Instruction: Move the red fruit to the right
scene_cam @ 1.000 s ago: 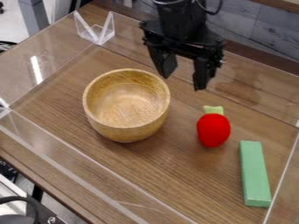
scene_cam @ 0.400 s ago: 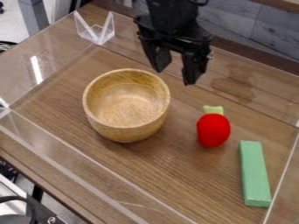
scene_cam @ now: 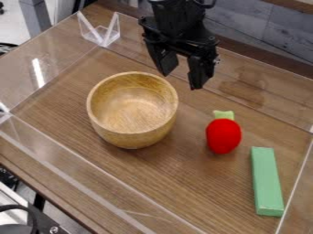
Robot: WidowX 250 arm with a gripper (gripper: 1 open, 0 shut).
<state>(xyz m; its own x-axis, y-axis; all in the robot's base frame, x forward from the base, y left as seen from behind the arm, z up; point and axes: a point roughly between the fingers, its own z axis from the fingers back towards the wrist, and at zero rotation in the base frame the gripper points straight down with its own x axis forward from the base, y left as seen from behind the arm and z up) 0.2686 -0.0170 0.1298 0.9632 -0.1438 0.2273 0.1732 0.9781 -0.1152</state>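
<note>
The red fruit (scene_cam: 222,135) is a small toy strawberry with a green top, standing on the wooden table right of centre. My black gripper (scene_cam: 178,76) hangs above the table behind it and to its left, pointing steeply down. Its two fingers stand apart with nothing between them, so it is open. It is clear of the fruit, nearer the far rim of the bowl than the strawberry.
A wooden bowl (scene_cam: 132,110) sits left of the fruit. A flat green block (scene_cam: 265,180) lies at the front right. Clear plastic walls (scene_cam: 98,29) ring the table, with a folded corner piece at the back left.
The gripper has shifted a little to the left, away from the fruit, and stayed open. The fruit, bowl and block have not moved.
</note>
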